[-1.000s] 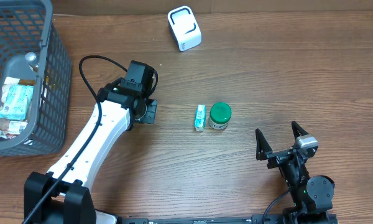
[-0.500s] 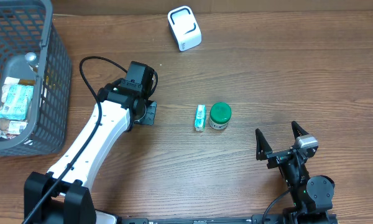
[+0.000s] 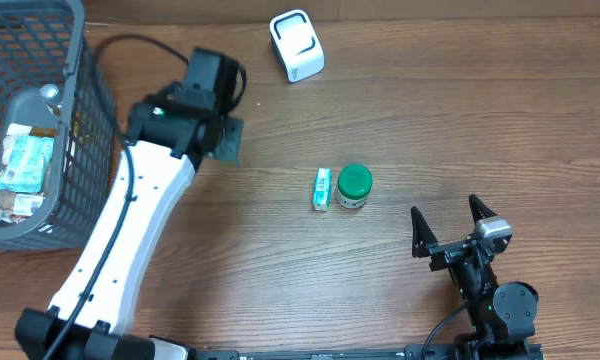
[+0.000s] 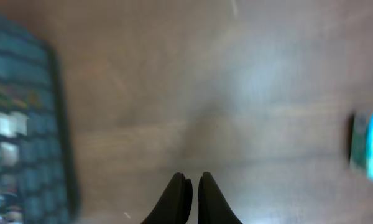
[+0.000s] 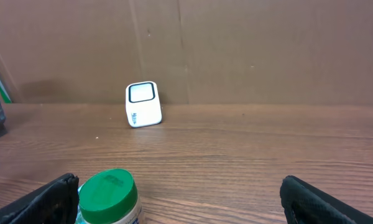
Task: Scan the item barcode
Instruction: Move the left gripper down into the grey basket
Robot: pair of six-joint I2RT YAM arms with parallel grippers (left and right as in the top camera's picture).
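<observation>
While the left arm (image 3: 130, 220) reaches up toward the far left part of the surface (image 3: 430, 110), I see its wrist hanging just beside the right wall of the grey mesh basket (image 3: 90, 120), which holds several packets and what looks like a small bottle. The left jaws are closed on nothing: in the left wrist view, blurred as it is, the two dark fingers (image 4: 177, 199) press together over bare wood, with the basket (image 4: 25, 124) a smear on one side and a teal and white shape (image 4: 367, 146) at the opposite edge that I cannot identify with certainty. The things I could scan lie near the middle of the surface, well apart from both arms: a green-lidded jar (image 3: 354, 185) stands upright, and a small teal and white packet (image 3: 322, 189) lies just beside it on the basket side, so close that I cannot tell whether they touch. The white scanner (image 3: 297, 45) sits at the far edge of the surface, tilted a little, well apart from the jar and packet. The right arm (image 3: 495, 300) sits at the near right corner, and the right jaws stand wide open and hold nothing. In the right wrist view the fingers (image 5: 43, 202) frame the bottom corners, the jar (image 5: 109, 193) shows low near one of them, and the scanner (image 5: 142, 104) stands beyond it in front of a brown cardboard wall (image 5: 267, 50).
</observation>
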